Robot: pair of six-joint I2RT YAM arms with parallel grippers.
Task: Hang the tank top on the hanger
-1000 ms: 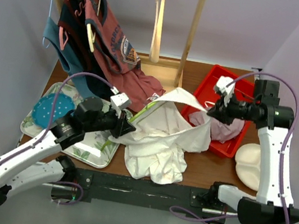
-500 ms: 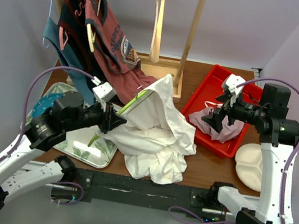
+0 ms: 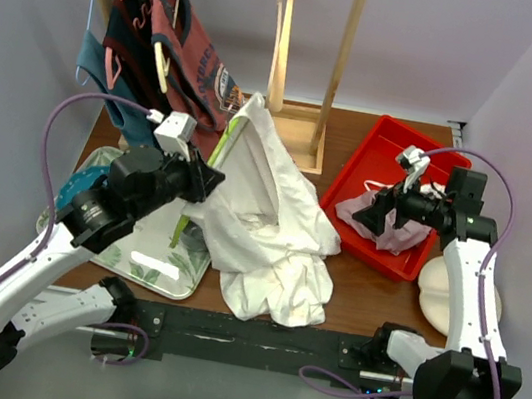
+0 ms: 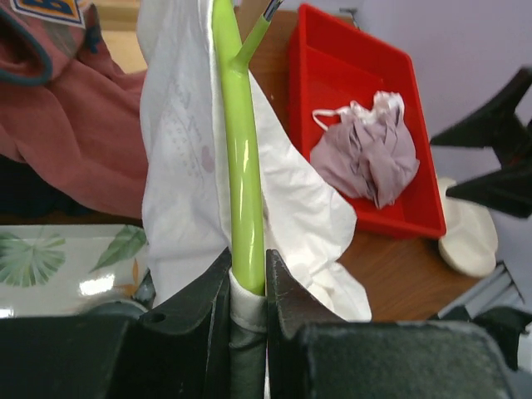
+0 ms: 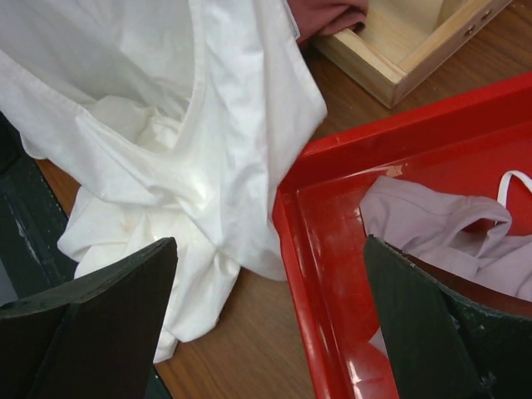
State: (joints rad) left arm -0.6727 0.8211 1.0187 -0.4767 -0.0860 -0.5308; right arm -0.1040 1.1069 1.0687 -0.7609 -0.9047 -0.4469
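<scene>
The lime-green hanger [image 3: 224, 147] stands tilted upward, and the white tank top [image 3: 264, 209] is draped over it with its lower part piled on the table. My left gripper [image 3: 210, 183] is shut on the hanger's arm. In the left wrist view the hanger [image 4: 241, 166] runs up from between the jaws of my left gripper [image 4: 248, 287], with a hem of the tank top [image 4: 179, 183] pinched beside it. My right gripper [image 3: 372, 218] hangs wide open over the red tray's near-left edge, apart from the tank top [image 5: 166, 125]. Nothing sits between my right gripper's [image 5: 266, 324] fingers.
A red tray [image 3: 386, 143] at the right holds a mauve-pink cloth [image 3: 388, 229]. A wooden rack [image 3: 345, 50] at the back carries a faded-red shirt [image 3: 196, 67] and other garments. A floral tray [image 3: 127, 248] lies at the left, a cream object [image 3: 444, 289] at the right.
My left arm has swung the hanger and tank top up and back toward the rack. My right gripper let go of the tank top, opened wide and sank lower over the red tray.
</scene>
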